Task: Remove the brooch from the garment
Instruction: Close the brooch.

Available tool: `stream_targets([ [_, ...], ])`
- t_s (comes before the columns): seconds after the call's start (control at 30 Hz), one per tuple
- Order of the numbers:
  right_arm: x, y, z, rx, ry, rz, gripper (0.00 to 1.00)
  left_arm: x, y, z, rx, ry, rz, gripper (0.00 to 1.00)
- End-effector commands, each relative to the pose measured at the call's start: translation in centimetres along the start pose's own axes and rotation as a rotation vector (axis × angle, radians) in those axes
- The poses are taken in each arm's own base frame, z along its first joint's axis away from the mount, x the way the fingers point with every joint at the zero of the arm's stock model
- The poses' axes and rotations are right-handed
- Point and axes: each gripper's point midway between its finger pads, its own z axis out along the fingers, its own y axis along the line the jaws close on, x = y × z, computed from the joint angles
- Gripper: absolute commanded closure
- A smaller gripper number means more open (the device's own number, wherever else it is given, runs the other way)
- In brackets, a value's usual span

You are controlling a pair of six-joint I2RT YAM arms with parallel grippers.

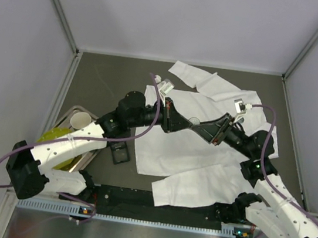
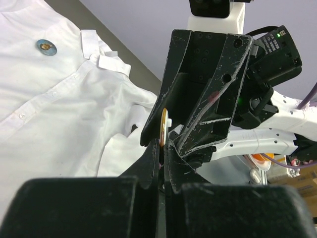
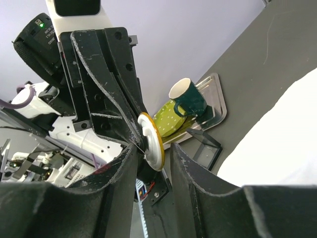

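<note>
Top external view: brooch held aloft between both arms

Over the middle of the garment (image 1: 172, 153), which lies spread on the dark worktop (image 1: 111, 82), the two arms meet tip to tip, one reaching in from the left and one from the right. The left fingers (image 2: 150, 163) are pressed fully together on the edge of the brooch (image 3: 151, 141). They hold it roughly flat and clear of the cloth, apparently so that the other arm can get at its faces. The right fingers (image 3: 119, 173) stand partly open, one on each side of the disc. A gap shows beside at least one of them, so they do not appear to grip it. This looks like a hand-over, with the pulling-off step done.

The brooch is a round white disc with a yellow-gold rim, thin when seen edge-on from the left wrist. It looks small and rigid, and easy to drop if both grips loosen together. A separate small blue-and-gold round piece (image 2: 46, 46) sits on the shirt near the collar; whether it belongs to the brooch cannot be told.
</note>
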Motion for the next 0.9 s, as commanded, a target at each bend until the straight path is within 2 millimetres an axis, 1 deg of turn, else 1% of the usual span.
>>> stream_targets([
  [0.0,-1.9,1.7,0.1,-0.044,-0.068,-0.081,0.68,-2.4,-2.9,-0.9,0.066,-0.068,0.062,1.0],
  [0.07,-1.9,1.3,0.2,-0.031,-0.082,-0.065,0.71,-2.3,-3.1,-0.9,0.077,-0.069,0.069,1.0],
  [0.23,-2.0,1.3,0.2,-0.037,-0.09,-0.046,0.74,-2.0,-3.6,-1.0,0.099,-0.067,0.088,1.0],
  [0.37,-2.0,1.4,0.4,-0.049,-0.077,-0.043,0.75,-1.6,-4.4,-0.8,0.134,-0.054,0.114,1.0],
  [0.43,-1.7,1.7,0.5,-0.063,-0.056,-0.047,0.75,-1.4,-4.7,-0.6,0.151,-0.041,0.118,1.0],
  [0.53,-1.3,1.5,0.4,-0.057,-0.035,-0.056,0.76,-1.3,-5.1,-0.7,0.169,-0.032,0.129,1.0],
  [0.57,-1.2,1.4,0.4,-0.052,-0.032,-0.053,0.77,-1.3,-5.2,-0.8,0.175,-0.031,0.14,1.0],
  [0.6,-1.1,1.4,0.4,-0.053,-0.029,-0.054,0.81,-1.3,-5.4,-0.8,0.186,-0.032,0.148,1.0],
  [0.67,-0.9,1.4,0.4,-0.058,-0.018,-0.049,0.82,-1.1,-5.7,-1.0,0.202,-0.024,0.167,1.0],
  [0.7,-0.8,1.4,0.4,-0.06,-0.011,-0.043,0.85,-1.2,-5.7,-1.1,0.203,-0.026,0.177,1.0],
  [0.87,-0.5,0.9,0.5,-0.051,-0.011,-0.002,0.9,-1.2,-5.3,-1.2,0.184,-0.032,0.234,1.0],
])
